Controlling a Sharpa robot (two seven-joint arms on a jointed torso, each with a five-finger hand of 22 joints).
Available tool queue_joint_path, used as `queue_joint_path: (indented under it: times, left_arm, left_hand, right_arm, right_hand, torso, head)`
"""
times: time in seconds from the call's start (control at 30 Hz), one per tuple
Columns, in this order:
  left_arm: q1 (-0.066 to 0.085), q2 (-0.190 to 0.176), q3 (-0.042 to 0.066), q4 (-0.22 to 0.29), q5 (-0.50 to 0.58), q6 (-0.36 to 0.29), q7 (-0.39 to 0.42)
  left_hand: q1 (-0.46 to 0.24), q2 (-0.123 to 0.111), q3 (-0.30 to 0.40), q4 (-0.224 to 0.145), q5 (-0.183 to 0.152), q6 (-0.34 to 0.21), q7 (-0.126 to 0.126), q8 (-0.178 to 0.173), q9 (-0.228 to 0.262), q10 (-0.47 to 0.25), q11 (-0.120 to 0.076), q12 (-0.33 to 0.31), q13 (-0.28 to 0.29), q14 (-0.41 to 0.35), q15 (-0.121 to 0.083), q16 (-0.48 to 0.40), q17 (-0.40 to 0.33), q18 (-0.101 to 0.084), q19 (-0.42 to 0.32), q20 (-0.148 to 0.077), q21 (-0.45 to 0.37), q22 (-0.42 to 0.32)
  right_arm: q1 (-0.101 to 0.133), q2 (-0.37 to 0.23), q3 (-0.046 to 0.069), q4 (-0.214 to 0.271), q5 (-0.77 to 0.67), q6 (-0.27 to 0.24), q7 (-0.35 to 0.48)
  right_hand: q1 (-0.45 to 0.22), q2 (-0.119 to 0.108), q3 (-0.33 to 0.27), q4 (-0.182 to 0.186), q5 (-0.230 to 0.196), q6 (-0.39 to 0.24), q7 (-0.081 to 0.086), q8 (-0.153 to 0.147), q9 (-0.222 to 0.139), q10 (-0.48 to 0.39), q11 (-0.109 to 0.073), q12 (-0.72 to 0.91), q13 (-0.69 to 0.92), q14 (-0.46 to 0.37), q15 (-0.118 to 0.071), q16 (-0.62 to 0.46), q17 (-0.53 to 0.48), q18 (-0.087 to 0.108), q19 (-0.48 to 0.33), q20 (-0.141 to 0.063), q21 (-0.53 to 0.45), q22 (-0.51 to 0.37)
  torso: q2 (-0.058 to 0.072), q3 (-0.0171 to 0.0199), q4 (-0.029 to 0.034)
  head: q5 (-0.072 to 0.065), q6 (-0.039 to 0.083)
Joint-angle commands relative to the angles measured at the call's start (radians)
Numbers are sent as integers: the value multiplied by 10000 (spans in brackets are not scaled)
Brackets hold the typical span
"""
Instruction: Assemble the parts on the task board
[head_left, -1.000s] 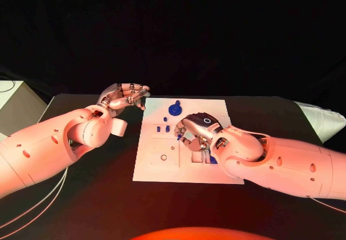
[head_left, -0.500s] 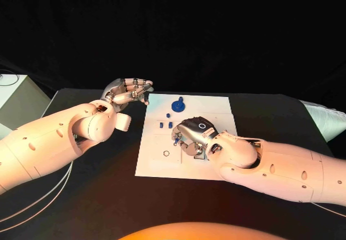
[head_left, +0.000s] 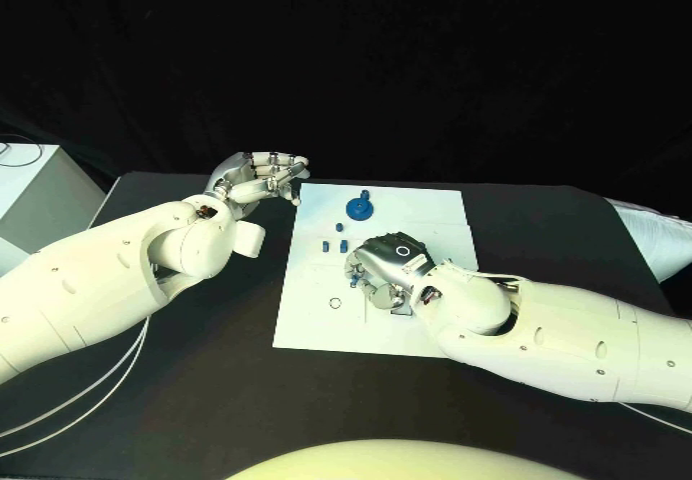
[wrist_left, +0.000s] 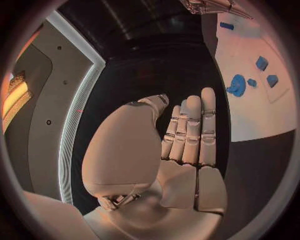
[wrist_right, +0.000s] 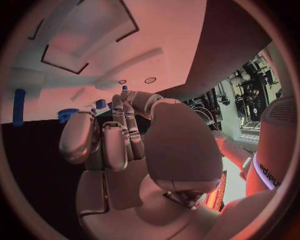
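My right hand (head_left: 384, 268) is sitting lower and further in over the middle of the task board (head_left: 433, 210) than it was a second ago, when it lay a little toward the board's right half; my left hand (head_left: 260, 180) is hardly shifting, holding its place in the upper left of the head view just off the board's upper left corner.

I am keeping my left hand raised over the black table (head_left: 548, 215) with the fingers (wrist_left: 194, 130) loosely curled side by side, and I am seeing nothing in it. My right hand is held low over the board with its fingers (wrist_right: 115, 142) curled in; whether they are closing on a part I cannot tell, since the hand is covering whatever is under it.

Judging from the board, the work is only partly done. The round blue part (head_left: 359, 209) is lying near the board's top edge, and several small blue parts (head_left: 332, 245) are sitting in a cluster just up and left of my right hand. A small ring outline (head_left: 335, 305) lower left on the board is looking unfilled. No bins or trays are in use; the board is the only holder, and which parts are seated in it rather than lying loose I cannot tell.
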Motion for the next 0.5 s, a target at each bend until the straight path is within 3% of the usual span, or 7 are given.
queue_joint_path:
  times: [0.03,0.5]
  left_arm:
    - [-1,26,9,-7,69,23,45]
    - [-1,16,9,-24,66,63,2]
  left_hand:
    - [84,-20,-77,-2,39,-75,35,-26,-12,-65,-13,51,-6,-19,35,-46,-3,139,23,38,-60,-11]
    - [84,-20,-98,11,39,-101,46,-16,-13,-106,0,72,-4,-55,49,-72,-9,139,10,48,-86,-27]
  right_arm:
    - [-14,24,0,-48,-177,189,-18]
    - [-36,87,0,-203,-192,273,-47]
  right_hand:
    - [25,79,46,14,48,71,32,28,12,193,-159,29,11,459,-37,6,-8,-126,-6,-21,35,-13]
    - [15,73,51,9,69,70,31,30,19,193,-159,28,12,460,-38,13,-2,-127,-7,-21,44,-2]
  torso:
    - [-10,-2,8]
    - [8,-11,-7]
  head:
    - [10,1]
    - [63,-14]
